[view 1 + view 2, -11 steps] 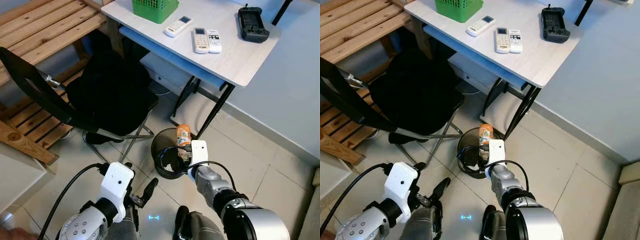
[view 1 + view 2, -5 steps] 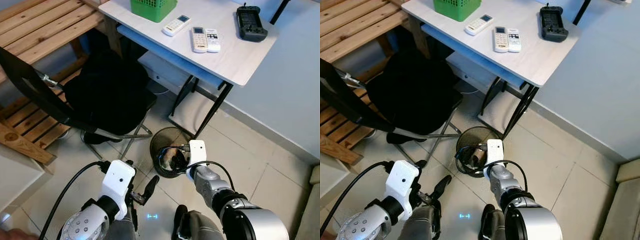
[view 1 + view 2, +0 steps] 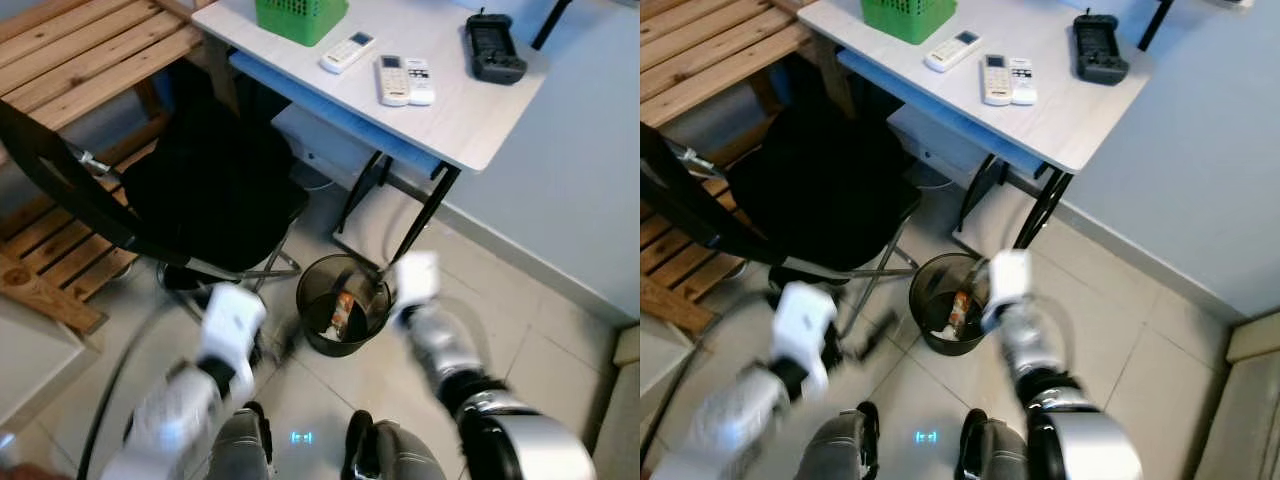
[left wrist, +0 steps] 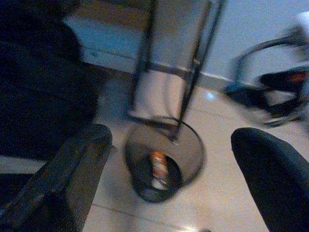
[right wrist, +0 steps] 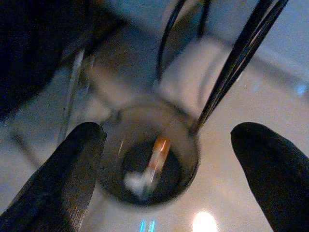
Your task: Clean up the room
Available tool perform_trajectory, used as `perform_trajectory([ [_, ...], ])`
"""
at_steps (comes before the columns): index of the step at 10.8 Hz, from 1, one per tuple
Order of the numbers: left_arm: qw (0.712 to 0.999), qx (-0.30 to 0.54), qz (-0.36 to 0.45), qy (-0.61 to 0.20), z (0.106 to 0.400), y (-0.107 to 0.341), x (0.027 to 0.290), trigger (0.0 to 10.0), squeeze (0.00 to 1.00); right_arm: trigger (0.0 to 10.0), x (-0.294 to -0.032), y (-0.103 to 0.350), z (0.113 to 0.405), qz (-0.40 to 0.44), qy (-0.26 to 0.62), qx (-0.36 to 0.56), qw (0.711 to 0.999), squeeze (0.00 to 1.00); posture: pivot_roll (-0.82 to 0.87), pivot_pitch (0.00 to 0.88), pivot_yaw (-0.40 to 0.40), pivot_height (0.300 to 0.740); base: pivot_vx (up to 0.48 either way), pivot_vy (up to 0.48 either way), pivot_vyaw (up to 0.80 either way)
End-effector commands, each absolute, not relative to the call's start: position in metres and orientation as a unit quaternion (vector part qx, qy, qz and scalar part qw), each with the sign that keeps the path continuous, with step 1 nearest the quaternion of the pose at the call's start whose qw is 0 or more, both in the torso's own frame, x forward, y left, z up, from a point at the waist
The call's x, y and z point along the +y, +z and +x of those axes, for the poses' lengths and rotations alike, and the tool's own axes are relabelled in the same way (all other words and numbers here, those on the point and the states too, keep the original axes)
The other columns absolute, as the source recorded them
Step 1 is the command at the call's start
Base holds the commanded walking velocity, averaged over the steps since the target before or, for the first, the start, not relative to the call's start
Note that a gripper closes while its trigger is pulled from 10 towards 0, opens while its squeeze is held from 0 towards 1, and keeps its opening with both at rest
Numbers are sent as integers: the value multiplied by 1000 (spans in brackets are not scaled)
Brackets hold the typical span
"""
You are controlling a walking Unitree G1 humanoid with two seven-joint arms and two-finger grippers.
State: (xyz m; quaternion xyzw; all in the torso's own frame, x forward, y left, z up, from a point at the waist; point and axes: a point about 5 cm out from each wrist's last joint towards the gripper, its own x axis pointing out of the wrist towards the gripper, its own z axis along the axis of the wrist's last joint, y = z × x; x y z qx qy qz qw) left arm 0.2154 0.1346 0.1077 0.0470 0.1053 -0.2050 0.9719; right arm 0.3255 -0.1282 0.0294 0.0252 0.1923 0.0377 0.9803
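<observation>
A black mesh waste bin (image 3: 312, 300) stands on the tiled floor by the table's leg. An orange bottle (image 3: 342, 310) lies inside it on some pale rubbish, and it also shows in the bin in the right wrist view (image 5: 158, 151). My right gripper (image 5: 168, 131) hangs open above the bin with nothing between its fingers (image 5: 77, 169); its white wrist (image 3: 415, 276) is blurred at the bin's right rim. My left gripper (image 4: 171, 133) is open and empty too, low to the left of the bin (image 4: 164, 154), its arm (image 3: 228, 322) blurred.
A black folding chair (image 3: 190, 190) stands left of the bin. Behind it is a white table (image 3: 480, 120) with a green basket (image 3: 300, 15), three remotes (image 3: 400, 78) and a black controller (image 3: 492, 48). Wooden slats (image 3: 80, 60) fill the far left. Open tiles lie to the right.
One second ago my right gripper held the orange bottle over the bin; it let go and the bottle now lies inside. Both arms are now blurred with motion, the right wrist a little higher.
</observation>
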Motion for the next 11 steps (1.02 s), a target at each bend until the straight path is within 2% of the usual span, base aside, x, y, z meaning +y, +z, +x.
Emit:
perform_trajectory([
  [1, 976, 108, 39, -186, 218, 104, 140, 10000, 0, 10000, -134, 29, 322, 31, 27, 177, 983, 0, 191, 115, -52, 740, 0, 0, 0],
  [3, 991, 80, 30, -107, 239, 106, 162, 10000, 0, 10000, -160, 49, 312, 24, -16, 76, 997, 0, 111, 20, -37, 740, 0, 0, 0],
  [6, 992, 44, 29, -111, 255, 117, 161, 10000, 0, 10000, -174, 80, 270, 2, -60, -30, 998, 0, 52, 0, -22, 740, 0, 0, 0],
  [7, 992, 31, 43, -116, 260, 120, 160, 10000, 0, 10000, -178, 87, 264, 6, -75, -42, 996, 0, 43, 0, -15, 740, 0, 0, 0],
  [9, 983, 2, 99, -157, 267, 133, 157, 10000, 0, 10000, -183, 74, 234, 39, -75, 9, 996, 0, 23, 0, 3, 740, 0, 0, 0],
  [11, 980, 24, 76, -180, 264, 121, 144, 10000, 0, 10000, -168, 70, 240, 41, -38, 24, 998, 0, 1, 0, 13, 740, 0, 0, 0],
])
